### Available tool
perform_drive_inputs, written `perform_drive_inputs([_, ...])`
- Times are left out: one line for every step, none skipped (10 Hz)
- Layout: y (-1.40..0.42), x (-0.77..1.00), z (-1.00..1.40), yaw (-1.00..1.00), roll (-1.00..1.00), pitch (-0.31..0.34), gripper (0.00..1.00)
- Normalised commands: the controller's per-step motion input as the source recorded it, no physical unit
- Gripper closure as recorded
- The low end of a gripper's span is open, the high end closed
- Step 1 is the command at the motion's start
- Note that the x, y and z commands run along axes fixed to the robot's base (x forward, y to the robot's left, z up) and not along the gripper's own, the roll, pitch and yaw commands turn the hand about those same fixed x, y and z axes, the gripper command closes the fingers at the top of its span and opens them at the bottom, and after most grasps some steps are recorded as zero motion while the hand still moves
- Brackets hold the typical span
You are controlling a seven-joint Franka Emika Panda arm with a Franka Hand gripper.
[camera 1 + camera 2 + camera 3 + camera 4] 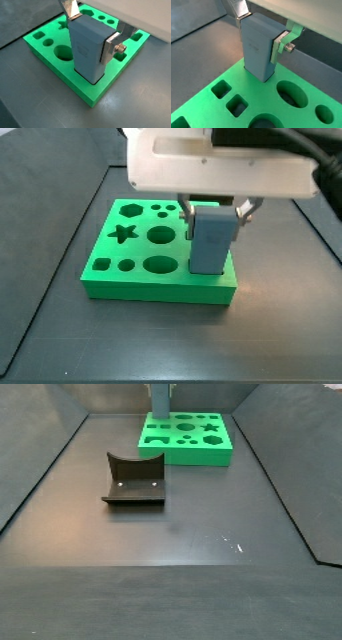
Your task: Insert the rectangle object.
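Note:
The rectangle object (pixel 90 47) is a slate blue-grey block that stands upright between my gripper's fingers. My gripper (pixel 91 30) is shut on its upper end, one silver finger (pixel 111 46) on each side. The block's lower end sits in a slot of the green board (pixel 50 57), near one corner. Both wrist views show this; the block (pixel 258 47), gripper (pixel 260 29) and board (pixel 251 105) also show from the other side. In a side view the gripper (pixel 214 210) holds the block (pixel 210 243) over the board's (pixel 134 283) right part. In the far side view the block (pixel 159 399) rises from the board (pixel 187 446).
The board has several other shaped holes: a star (pixel 123 232), a hexagon (pixel 130 208), round holes (pixel 159 264). The dark fixture (pixel 134 479) stands on the grey floor in front of the board. Dark walls border the floor (pixel 174 534).

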Motion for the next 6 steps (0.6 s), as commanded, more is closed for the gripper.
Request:
perform_drive_inputs([0.02,0.09,-0.45,-0.01,0.0,0.0,1.0])
perform_drive_inputs([0.0,0.03,-0.46,0.0,-0.01,-0.003,1.0])
perform_drive_inputs([0.01,0.03,-0.41,0.0,-0.02,-0.013,1.0])
perform_drive_inputs([0.02,0.04,-0.3,0.0,-0.01,0.0,1.0])
perform_drive_inputs([0.0,0.08,-0.35,-0.01,0.0,0.0,1.0])
perform_drive_inputs([0.05,0.07,-0.19,-0.03,-0.11,-0.053,1.0])
